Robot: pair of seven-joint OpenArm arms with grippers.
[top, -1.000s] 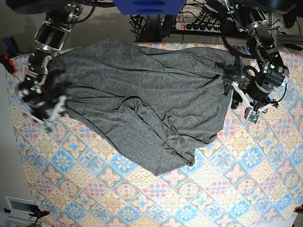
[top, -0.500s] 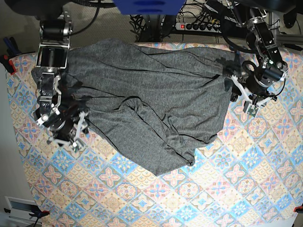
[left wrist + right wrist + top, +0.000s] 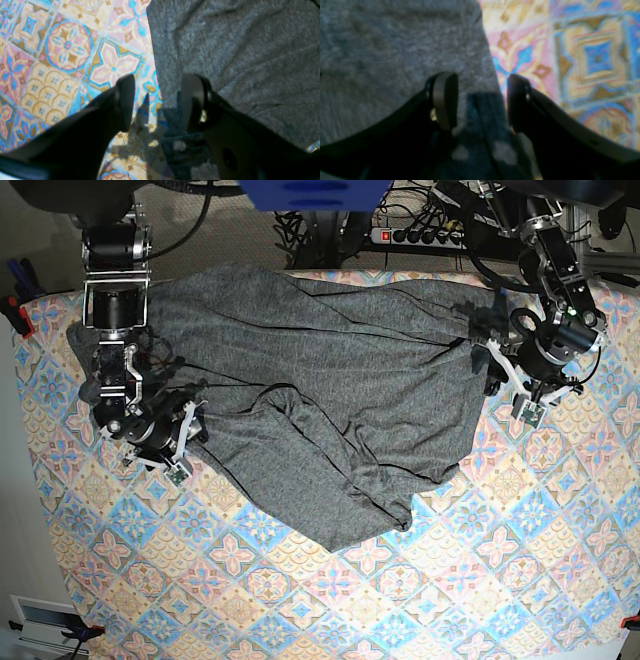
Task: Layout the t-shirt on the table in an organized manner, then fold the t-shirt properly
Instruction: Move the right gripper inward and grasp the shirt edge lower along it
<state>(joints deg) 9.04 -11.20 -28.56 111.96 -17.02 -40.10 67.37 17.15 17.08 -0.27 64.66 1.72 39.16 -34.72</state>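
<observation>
Since the earlier base view, the right gripper (image 3: 178, 442) had swung in from the tabletop's (image 3: 300, 600) edge to the t-shirt's (image 3: 320, 390) near hem, while the left gripper (image 3: 512, 385) had barely shifted at the opposite side. The dark grey t-shirt lay spread but rumpled across the far half of the patterned tabletop, with a bunched fold trailing toward the middle. In the right wrist view, the fingers (image 3: 443, 100) stood apart, empty, straddling the cloth's edge where it met the tiles. In the left wrist view, the fingers (image 3: 125, 100) were likewise apart and held nothing, one over bare tabletop, one over fabric. The step in hand looked like seizing both side edges. Doing it well probably meant lowering until one finger slid under the hem, pinching a single layer, then drawing outward evenly to flatten wrinkles.
</observation>
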